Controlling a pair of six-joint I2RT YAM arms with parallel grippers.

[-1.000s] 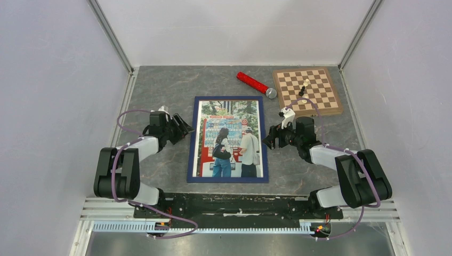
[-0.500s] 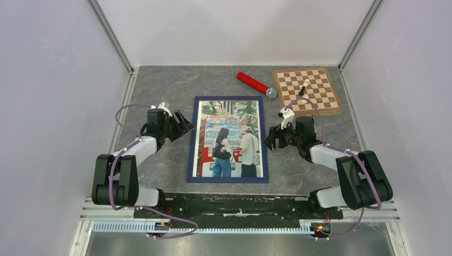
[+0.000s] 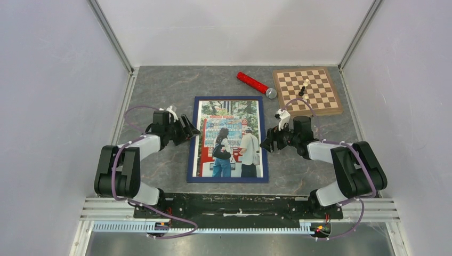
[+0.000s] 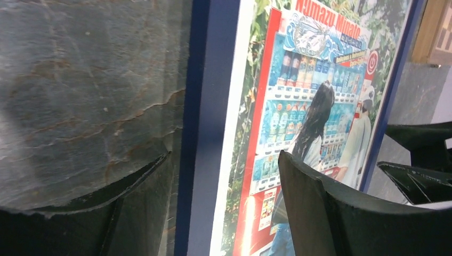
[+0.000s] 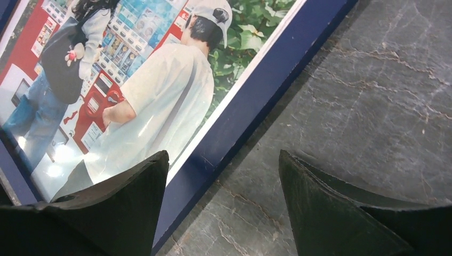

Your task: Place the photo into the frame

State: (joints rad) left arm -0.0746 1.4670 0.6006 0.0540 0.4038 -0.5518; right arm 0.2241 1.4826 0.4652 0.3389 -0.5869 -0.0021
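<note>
The photo (image 3: 230,137) lies inside the blue frame (image 3: 227,180), mid-counter (image 3: 160,90). Our left hand (image 3: 187,129) and right hand (image 3: 265,143) gape wide astride its side rails. We should close evenly, keeping it level.

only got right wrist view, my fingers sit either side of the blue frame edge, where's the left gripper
Observer: The left gripper is at the opposite long edge of the frame, jaws open, straddling the blue border.
Operator: is the photo sitting square in there
Observer: From the top camera the photo lies face up inside the border, with blue showing on all four sides.
Operator: anything behind it i might hit
Observer: A red tube with a silver end and a chessboard lie beyond the frame's far right corner, apart from it.
</note>
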